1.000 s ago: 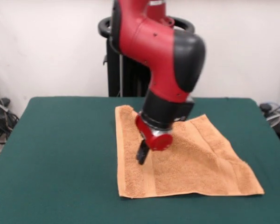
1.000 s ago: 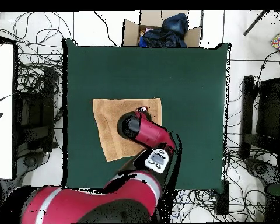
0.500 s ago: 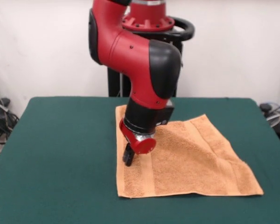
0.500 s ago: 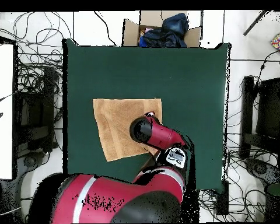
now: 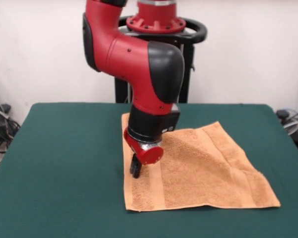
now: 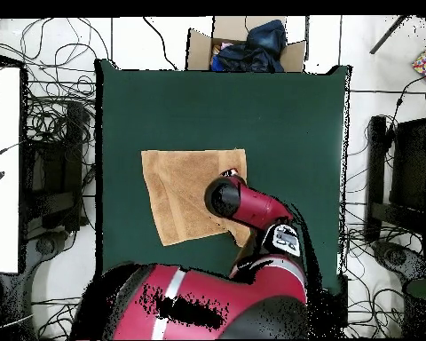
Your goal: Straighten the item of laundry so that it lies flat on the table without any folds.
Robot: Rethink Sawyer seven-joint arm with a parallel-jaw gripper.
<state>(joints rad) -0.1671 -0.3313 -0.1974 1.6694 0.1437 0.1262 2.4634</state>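
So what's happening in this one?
A red and black robot arm is working on an orange-tan towel spread on a green table. Its gripper points down at the towel's woven band near one side edge, low over the cloth; whether it touches is unclear. The towel lies mostly open, though a soft ridge runs across it and the far corner by the arm looks bunched. It is not fully flat.

Arm (image 5: 139,64) bent down from above, wrist tilted, end effector (image 5: 135,169) pointing downward, low; finger state unclear.
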